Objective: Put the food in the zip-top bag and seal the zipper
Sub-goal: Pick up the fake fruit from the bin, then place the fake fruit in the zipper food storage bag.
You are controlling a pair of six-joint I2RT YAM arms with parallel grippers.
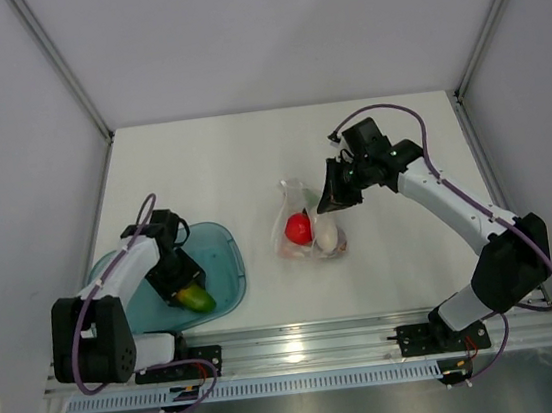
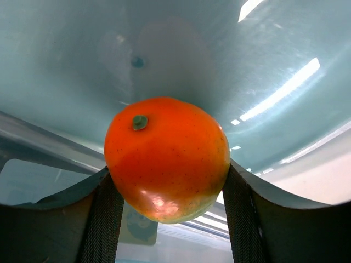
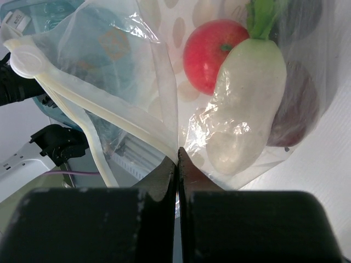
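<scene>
**Fruit in the left jaws, open bag waiting to the right**

Here's the orange-and-green fruit (image 2: 167,159), green stem dot facing the lens, and the left gripper (image 2: 169,183) has it: a pad against each flank, jaws at a middling width around that round body. It sits low in the teal tray (image 1: 223,248), toward the tray's near edge, on the left side of the table (image 1: 249,149).

Now look across. The zip-top bag (image 1: 293,199) lies mid-table, well apart from the tray, off to the right of the left gripper. Its long axis runs roughly near-to-far. Inside it are a red fruit (image 1: 298,228), a white oblong piece (image 1: 327,235) and, seen through the film from the right wrist, a dark maroon piece (image 3: 299,109) tucked behind the white one.

The right gripper (image 3: 176,159) is pinched fully together on the bag's film just by the zipper (image 3: 77,101). The zipper's strips stand parted, so the mouth is open and unsealed. Teal shows beyond that open side, so the mouth looks to face the tray, though I can't be sure of that from above.

So the call is this: the left arm is by far the nearer to this fruit and owns the carry. It needs to lift, travel right and feed the fruit along the bag's length into the propped mouth. Sealing comes after.
</scene>
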